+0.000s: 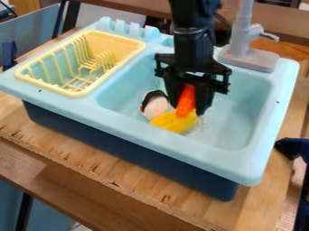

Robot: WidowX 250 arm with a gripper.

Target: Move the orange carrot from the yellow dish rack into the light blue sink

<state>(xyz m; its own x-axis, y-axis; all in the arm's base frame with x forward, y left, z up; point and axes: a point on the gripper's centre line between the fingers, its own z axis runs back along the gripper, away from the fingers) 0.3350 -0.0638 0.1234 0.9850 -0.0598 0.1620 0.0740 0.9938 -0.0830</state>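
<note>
Low in the light blue sink (pixel 241 122), the black gripper (pixel 187 108) points down with its fingers closed on an upright orange object (pixel 186 100). The orange object's lower end meets or overlaps a yellow object (pixel 174 122) in the basin; whether they are joined I cannot tell. To the left of the gripper lies a rounded object (pixel 156 105), pale pinkish-white with a black part, close against the yellow one. The gripper's fingers hide part of the orange object's sides.
A yellow dish rack (pixel 77 94) sits on the sink's left side. Behind the basin at the right stands a grey faucet (pixel 246 56). The sink unit rests on a wooden table (pixel 109 169). Dark blue objects show at the left and right edges.
</note>
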